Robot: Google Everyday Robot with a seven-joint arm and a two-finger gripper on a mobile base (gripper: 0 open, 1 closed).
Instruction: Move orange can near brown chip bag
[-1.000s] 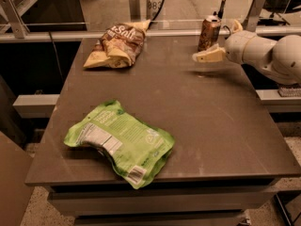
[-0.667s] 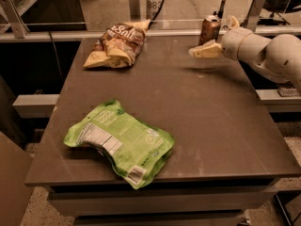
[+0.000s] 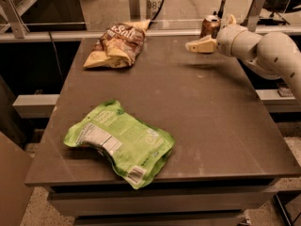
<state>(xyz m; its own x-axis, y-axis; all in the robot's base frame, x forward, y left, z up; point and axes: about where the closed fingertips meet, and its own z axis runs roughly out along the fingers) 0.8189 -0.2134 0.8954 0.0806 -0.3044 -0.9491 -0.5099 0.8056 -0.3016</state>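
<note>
The orange can [image 3: 210, 25] stands upright at the far right edge of the table. The brown chip bag [image 3: 116, 44] lies crumpled at the far left of the table, well apart from the can. My gripper [image 3: 209, 33] is at the can, reaching in from the right. One pale finger [image 3: 200, 45] lies just in front of the can and hides its base. The other finger [image 3: 230, 19] shows behind the can to its right. The jaws stand apart and I see no grip on the can.
A large flat bright-green bag [image 3: 121, 142] with a white label lies near the table's front left edge. The dark table [image 3: 202, 117] has a metal rail and posts [image 3: 134, 4] along its far side. My white arm [image 3: 263, 51] overhangs the right edge.
My gripper has moved a little left and farther back, closing in on the can. The can and both bags have stayed where they were.
</note>
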